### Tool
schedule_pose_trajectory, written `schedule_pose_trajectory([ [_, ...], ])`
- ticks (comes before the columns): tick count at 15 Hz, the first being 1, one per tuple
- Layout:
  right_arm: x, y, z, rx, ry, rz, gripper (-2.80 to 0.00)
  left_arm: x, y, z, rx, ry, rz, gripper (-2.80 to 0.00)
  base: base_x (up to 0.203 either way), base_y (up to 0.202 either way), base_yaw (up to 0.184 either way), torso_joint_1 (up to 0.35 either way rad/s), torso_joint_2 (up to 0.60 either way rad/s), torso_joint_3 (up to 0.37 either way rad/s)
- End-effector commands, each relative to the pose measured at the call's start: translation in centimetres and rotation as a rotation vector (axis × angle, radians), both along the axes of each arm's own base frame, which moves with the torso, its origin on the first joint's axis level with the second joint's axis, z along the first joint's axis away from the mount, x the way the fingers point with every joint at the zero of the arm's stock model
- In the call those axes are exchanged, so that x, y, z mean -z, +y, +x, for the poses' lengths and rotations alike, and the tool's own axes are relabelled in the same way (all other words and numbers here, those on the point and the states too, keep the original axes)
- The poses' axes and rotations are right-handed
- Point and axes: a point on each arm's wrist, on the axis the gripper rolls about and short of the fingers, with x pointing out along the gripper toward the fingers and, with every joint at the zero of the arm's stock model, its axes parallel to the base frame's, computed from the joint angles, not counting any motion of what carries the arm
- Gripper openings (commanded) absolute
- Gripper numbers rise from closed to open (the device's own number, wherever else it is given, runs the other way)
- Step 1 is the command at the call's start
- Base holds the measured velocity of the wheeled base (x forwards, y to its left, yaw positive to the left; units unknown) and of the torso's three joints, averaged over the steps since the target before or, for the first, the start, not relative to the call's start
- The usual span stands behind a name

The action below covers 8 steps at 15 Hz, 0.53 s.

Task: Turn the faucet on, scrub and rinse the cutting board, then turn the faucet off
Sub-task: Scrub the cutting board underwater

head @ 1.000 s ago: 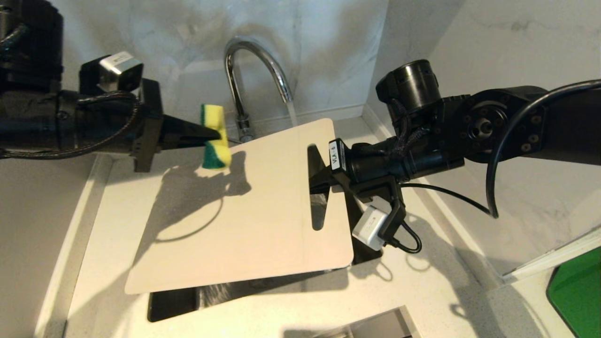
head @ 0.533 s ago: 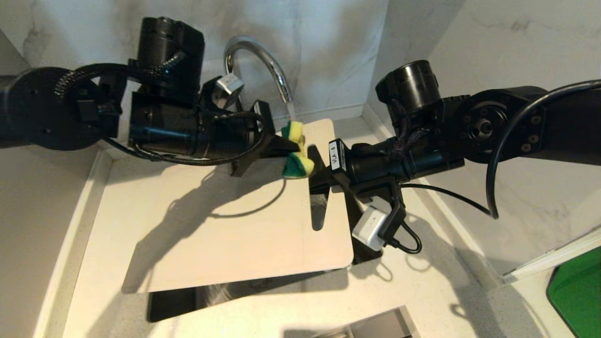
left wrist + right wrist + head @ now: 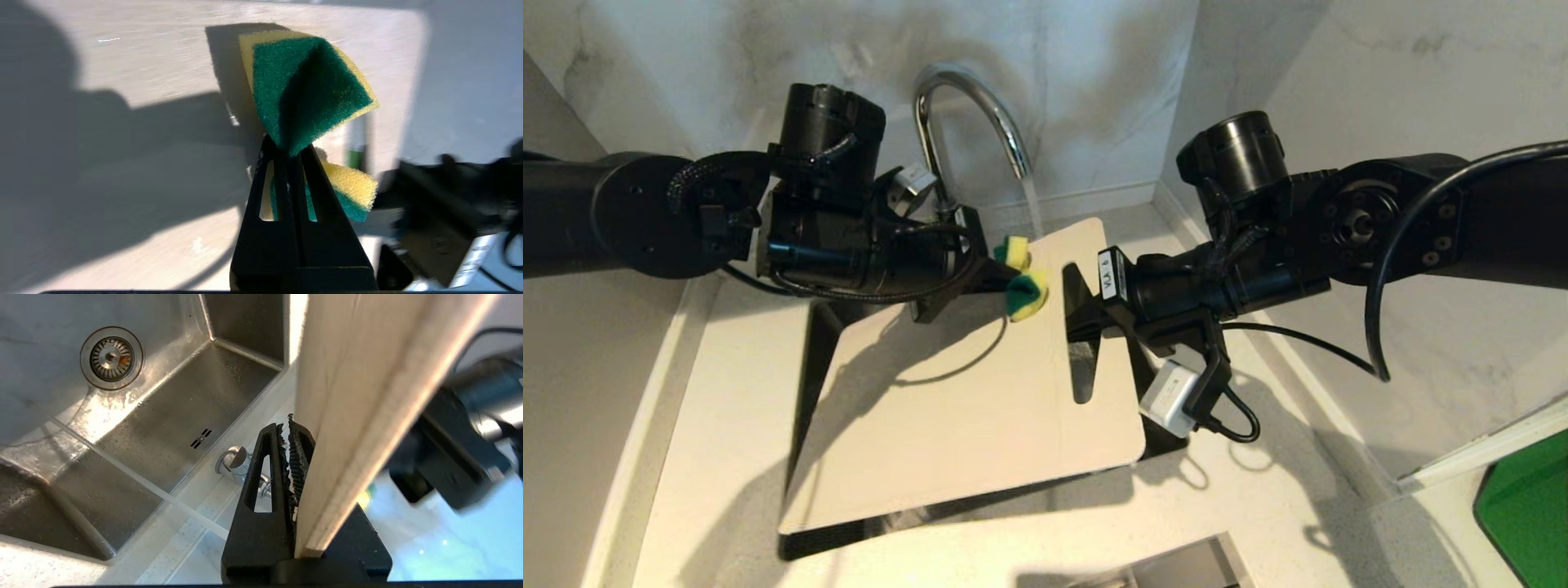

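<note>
- The left gripper (image 3: 1003,272) is pinched tight on a folded green-and-yellow sponge (image 3: 1023,286), pressed to the cutting board (image 3: 964,392) near its far end.
- The right gripper (image 3: 1080,314) is clamped on the board's edge by the slot handle, holding it tilted over the sink (image 3: 171,416).
- Water runs from the faucet (image 3: 968,122) into the sink behind the board.

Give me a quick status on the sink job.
Left gripper shut on sponge, at cutting board. Right gripper shut on board's handle end, over sink. Faucet running. Nothing in the way.
</note>
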Motion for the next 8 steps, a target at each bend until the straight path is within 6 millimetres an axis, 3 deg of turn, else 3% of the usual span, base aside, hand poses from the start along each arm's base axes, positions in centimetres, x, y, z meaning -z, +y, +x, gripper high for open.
schedule_pose_trajectory([
  [1,-0.3,0.0,-0.1,-0.015,-0.023,0.004,-2.80,1.0,1.2,-0.9,-0.006,0.038,0.034,-2.80,0.000,0.000,0.000,0.000,0.00,0.000],
  [5,-0.8,-0.2,-0.4,-0.012,-0.034,0.010,-2.80,4.5,3.8,-1.3,-0.047,0.066,0.080,-2.80,0.000,0.000,0.000,0.000,0.00,0.000],
  [8,-1.0,-0.3,-0.7,-0.014,-0.041,0.014,-2.80,7.9,7.3,-1.0,-0.103,0.088,0.079,-2.80,0.000,0.000,0.000,0.000,0.00,0.000],
])
